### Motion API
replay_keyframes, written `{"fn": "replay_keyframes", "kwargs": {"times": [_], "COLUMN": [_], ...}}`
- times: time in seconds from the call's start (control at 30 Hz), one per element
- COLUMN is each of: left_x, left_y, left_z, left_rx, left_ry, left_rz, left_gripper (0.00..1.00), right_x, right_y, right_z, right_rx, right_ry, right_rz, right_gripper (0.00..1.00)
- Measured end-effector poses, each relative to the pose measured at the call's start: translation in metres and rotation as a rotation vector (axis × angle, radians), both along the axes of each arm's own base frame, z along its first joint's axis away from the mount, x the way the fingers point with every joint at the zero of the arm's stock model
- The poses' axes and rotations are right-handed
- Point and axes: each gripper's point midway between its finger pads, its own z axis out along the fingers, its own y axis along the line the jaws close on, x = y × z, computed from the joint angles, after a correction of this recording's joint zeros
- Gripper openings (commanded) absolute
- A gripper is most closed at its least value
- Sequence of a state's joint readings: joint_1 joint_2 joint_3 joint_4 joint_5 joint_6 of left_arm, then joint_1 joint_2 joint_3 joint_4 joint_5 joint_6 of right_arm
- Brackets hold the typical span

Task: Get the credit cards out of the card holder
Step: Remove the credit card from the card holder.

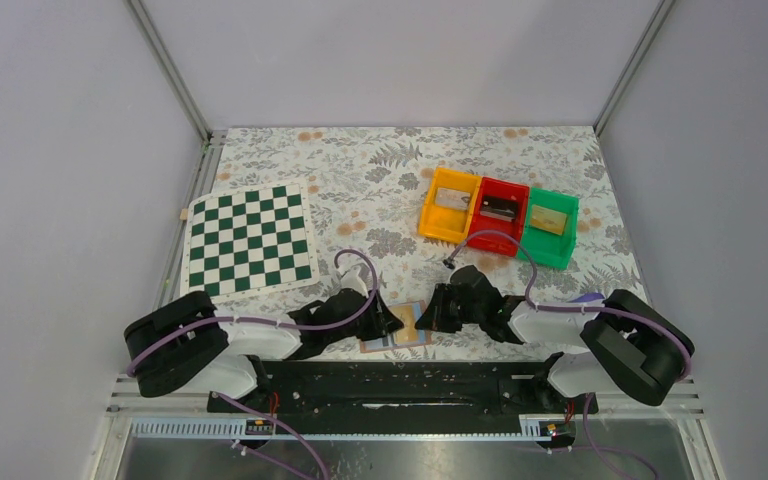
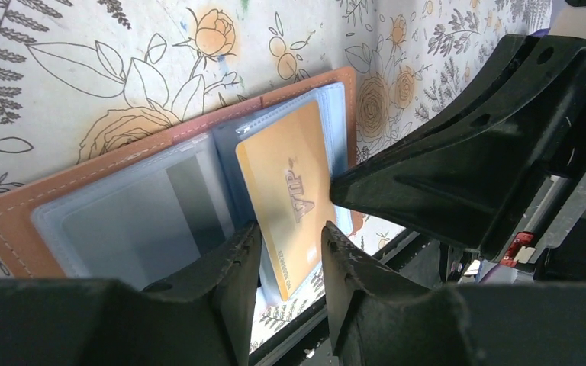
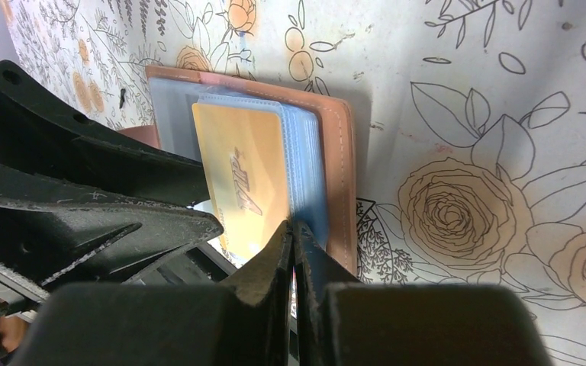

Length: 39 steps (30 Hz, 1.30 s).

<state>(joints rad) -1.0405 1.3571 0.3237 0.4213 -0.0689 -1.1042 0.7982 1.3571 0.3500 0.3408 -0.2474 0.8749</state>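
Floral-printed counter [image 1: 380,170] carried the open card holder [image 2: 15,229] near its front edge, between both arms. One yellow credit card [image 2: 286,191] stuck out of its sleeve, long side facing the left end effector [image 2: 290,235], whose jaws stood apart on both sides of the card's near end. The right end effector [image 3: 292,238] was closed at the holder's sleeve edge; whether it pinched it could not be told.

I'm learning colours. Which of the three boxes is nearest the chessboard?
The yellow box, at the left end of the row; the red box and green box sit farther from the chessboard.
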Motion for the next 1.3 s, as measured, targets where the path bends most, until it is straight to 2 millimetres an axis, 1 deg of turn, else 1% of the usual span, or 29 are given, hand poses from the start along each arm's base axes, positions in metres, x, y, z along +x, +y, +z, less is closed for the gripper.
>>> {"fn": "replay_keyframes", "kwargs": {"times": [0.27, 0.37, 0.43, 0.67, 0.87, 1.1, 1.3], "left_x": [-0.002, -0.002, -0.001, -0.002, -0.004, -0.005, -0.004], "left_y": [0.003, 0.003, 0.003, 0.001, 0.014, 0.023, 0.03], "left_z": [-0.001, -0.002, -0.001, 0.013, 0.013, 0.01, 0.013], "left_rx": [-0.025, -0.024, -0.028, -0.102, -0.121, -0.127, -0.135], "left_ry": [-0.007, -0.011, -0.007, -0.007, 0.015, 0.036, 0.04], "left_rz": [0.001, -0.003, 0.002, -0.003, 0.012, 0.014, 0.017], "left_gripper": [0.17, 0.01, 0.0, 0.0, 0.0, 0.0, 0.0], "right_x": [0.0, 0.0, 0.0, 0.0, 0.001, 0.005, 0.007], "right_y": [0.0, 0.0, 0.0, 0.0, -0.001, -0.002, -0.003], "right_z": [0.0, 0.0, 0.0, 0.0, 0.0, 0.001, 0.0], "right_rx": [0.006, 0.006, 0.005, 0.004, -0.005, -0.025, -0.035], "right_ry": [0.002, 0.003, 0.003, 0.002, 0.001, -0.012, -0.017], "right_rz": [-0.006, -0.007, -0.007, -0.008, -0.007, -0.008, -0.011], "right_gripper": [0.06, 0.06, 0.06, 0.06, 0.06, 0.05, 0.05]}}
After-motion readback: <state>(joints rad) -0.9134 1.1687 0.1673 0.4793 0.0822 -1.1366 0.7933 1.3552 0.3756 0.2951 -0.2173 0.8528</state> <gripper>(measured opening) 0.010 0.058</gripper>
